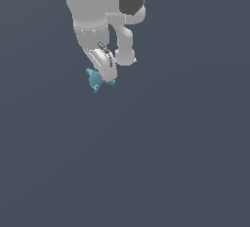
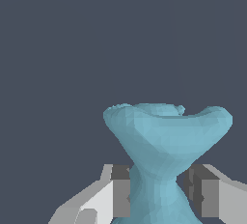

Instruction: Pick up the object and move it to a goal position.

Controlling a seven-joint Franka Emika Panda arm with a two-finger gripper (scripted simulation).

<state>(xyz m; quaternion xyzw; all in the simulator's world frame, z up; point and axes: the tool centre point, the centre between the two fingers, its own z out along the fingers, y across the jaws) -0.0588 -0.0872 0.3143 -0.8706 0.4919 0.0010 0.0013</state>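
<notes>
We see the white Panda arm (image 1: 97, 6) coming in from twelve o'clock of the exterior view, the largest thing in sight, with a dark grey panel on its upper link at about one o'clock. Below it the wrist narrows down to the gripper (image 1: 103, 77), whose jaws point toward six o'clock. Around all this we see only a flat slate-grey ground, and we cannot tell whether any of it is a bench. In the wrist view the gripper (image 2: 158, 191) shows two light fingers (image 2: 118, 194) with dark pads, one on each side of the narrow waist of the teal object (image 2: 164, 136); the jaws are around that waist, with a gap between it and the right finger. The object's flared, faceted end spreads out beyond the fingertips. In the exterior view the object (image 1: 93, 80) juts out from under the gripper toward seven o'clock.
</notes>
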